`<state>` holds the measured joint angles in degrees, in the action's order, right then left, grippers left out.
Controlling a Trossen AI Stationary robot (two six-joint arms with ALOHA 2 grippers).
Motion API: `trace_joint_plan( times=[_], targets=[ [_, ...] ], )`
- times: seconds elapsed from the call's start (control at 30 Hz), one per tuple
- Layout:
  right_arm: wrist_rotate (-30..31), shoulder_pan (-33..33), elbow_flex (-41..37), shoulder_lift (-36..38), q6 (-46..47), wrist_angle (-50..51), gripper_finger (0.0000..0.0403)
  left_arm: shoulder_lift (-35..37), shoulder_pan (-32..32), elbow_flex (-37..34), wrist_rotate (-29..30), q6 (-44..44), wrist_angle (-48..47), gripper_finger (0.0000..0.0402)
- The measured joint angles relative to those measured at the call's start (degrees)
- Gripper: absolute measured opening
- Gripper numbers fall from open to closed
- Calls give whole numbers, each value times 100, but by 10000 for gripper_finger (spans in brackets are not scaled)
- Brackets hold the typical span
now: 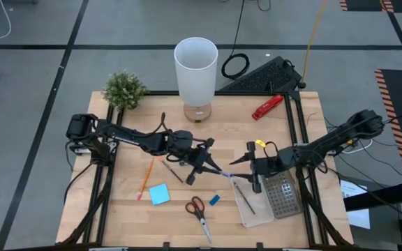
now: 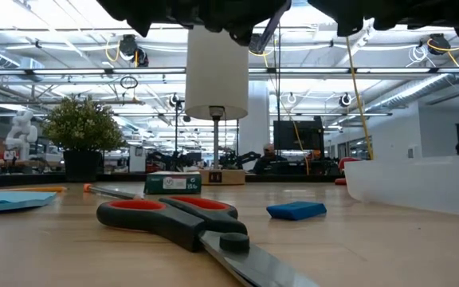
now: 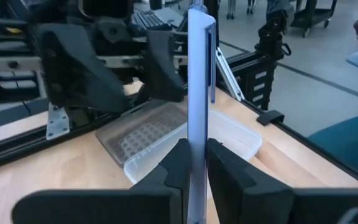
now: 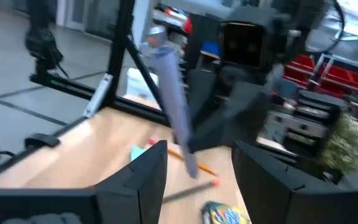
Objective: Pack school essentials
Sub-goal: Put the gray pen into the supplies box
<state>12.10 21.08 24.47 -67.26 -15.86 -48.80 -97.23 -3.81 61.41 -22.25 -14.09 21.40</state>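
Note:
My left gripper (image 1: pixel 206 164) is shut on a pale blue pen (image 1: pixel 223 171) and holds it above the middle of the table. The pen's free end reaches toward my right gripper (image 1: pixel 250 167), which is open. In the right wrist view that end (image 4: pixel 190 163) shows above and to the left of the gap between my right fingers, touching neither. On the wood lie red-handled scissors (image 1: pixel 197 209), a blue eraser (image 1: pixel 214 199), a blue sticky-note pad (image 1: pixel 159 194), an orange pencil (image 1: pixel 145 178), a dark pen (image 1: pixel 174 171) and a crayon box (image 2: pixel 172 183). My left gripper pinches the pen's shaft (image 3: pixel 197 134) between its two fingers, away from the clip end (image 3: pixel 212 62). The fingers lie across the pen. The pen is lifted clear of the table and sticks out beyond the fingers toward the table's right side.
A clear tray (image 1: pixel 262 217) with a pen in it lies at the near right, its grey perforated lid (image 1: pixel 283 197) beside it. A white lamp (image 1: pixel 195 70), a small plant (image 1: pixel 124 89) and a red tool (image 1: pixel 267 107) stand along the far edge.

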Motion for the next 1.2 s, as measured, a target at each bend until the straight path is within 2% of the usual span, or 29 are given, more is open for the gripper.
trace_joint_plan(
  times=[0.2,0.3,0.53,0.7,0.9,1.2],
  targets=[
    [-45,-1,2,-510,-24,-869,172,0,0,0,21,-12,-1,47],
    [-314,-58,54,-793,-28,-1320,172,-10,0,0,23,-15,0,47],
    [-758,-125,429,-1275,-114,-1396,171,-176,4,11,19,73,297,47],
    [-793,-120,494,-1357,-191,-1393,165,-190,4,-2,-154,101,256,47],
    [-795,-122,494,-1357,-284,-1308,132,-192,0,0,-355,112,278,47],
    [-779,-125,494,-1357,-324,-1309,48,-192,1,0,-329,125,232,47]
  ],
)
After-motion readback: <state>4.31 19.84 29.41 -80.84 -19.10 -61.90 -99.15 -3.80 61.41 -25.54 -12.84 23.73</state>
